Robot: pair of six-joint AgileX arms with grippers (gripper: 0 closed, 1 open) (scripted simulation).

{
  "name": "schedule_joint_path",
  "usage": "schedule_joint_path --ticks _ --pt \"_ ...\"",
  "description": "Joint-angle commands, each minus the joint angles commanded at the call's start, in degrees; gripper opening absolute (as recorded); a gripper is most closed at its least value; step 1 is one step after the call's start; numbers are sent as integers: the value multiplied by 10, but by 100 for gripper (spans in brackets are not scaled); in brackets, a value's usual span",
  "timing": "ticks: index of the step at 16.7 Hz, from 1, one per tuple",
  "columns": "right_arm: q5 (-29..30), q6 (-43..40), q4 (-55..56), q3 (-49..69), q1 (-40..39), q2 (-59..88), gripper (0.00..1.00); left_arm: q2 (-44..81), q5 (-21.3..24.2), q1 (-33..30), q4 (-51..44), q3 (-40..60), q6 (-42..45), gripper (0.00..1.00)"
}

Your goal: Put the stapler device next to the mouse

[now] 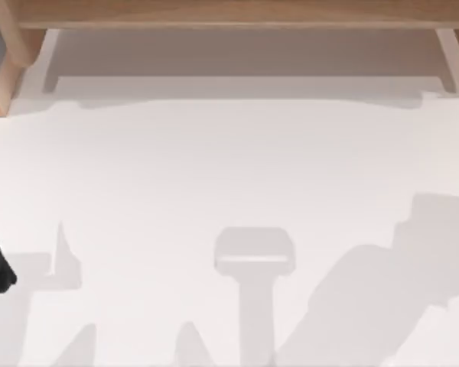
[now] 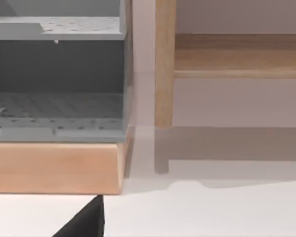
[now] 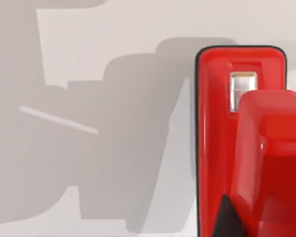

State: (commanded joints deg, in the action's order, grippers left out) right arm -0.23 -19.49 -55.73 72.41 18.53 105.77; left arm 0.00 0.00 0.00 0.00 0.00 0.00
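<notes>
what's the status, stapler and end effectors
Stapler close under right wrist camera, on white table. Mouse unseen. Left wrist faces grey shelf and wooden frame.

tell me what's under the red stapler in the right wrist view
The stapler device lies over the white table, whose bare surface and grey shadows show beside it. A thin black base edge rims it. Whether it touches the table underneath is hidden by its own body.
</notes>
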Motion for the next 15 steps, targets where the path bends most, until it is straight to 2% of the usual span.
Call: schedule_joint_path --ticks 11,15 --pt "48 3 -9 -21 6 12 0 0 0 0 0 0 0 100" --pt "47 2 6 -26 5 12 0 0 0 0 0 0 0 100"
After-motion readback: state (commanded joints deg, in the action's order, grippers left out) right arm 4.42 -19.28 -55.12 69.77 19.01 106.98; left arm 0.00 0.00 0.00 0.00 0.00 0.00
